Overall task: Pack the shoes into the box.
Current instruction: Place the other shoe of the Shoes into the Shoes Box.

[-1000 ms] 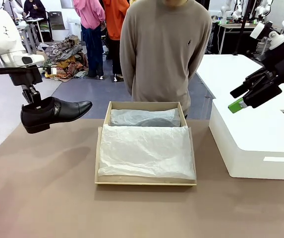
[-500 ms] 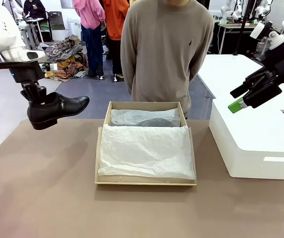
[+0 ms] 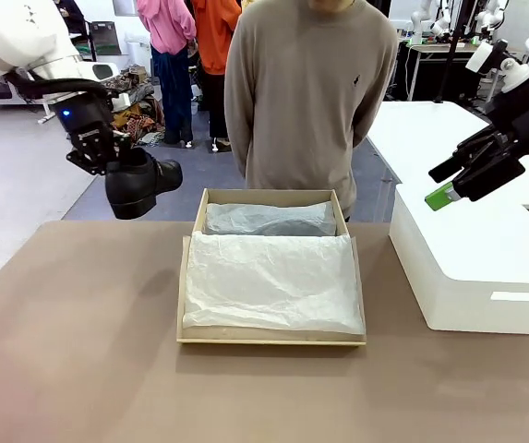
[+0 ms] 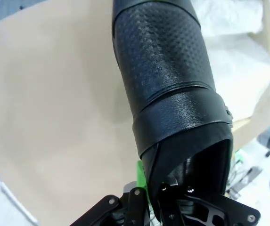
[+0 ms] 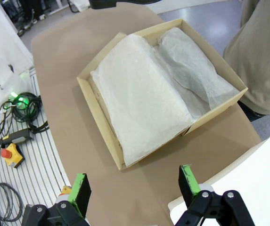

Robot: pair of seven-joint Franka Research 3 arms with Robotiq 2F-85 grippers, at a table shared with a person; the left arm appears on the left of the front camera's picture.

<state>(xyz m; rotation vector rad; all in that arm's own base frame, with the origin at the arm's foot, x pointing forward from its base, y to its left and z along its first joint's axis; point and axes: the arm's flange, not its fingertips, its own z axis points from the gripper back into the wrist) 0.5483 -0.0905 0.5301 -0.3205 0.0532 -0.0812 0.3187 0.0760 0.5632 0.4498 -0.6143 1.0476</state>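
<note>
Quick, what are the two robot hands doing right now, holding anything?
Left gripper: jaws shut on the black dress shoe, held in the air.
Right gripper: jaws open, empty.

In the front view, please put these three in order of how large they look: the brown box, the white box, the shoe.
1. Brown box and white box: they look about alike. The picture edge cuts the white box, so I do not rank them.
2. Shoe: clearly the smallest.
</note>
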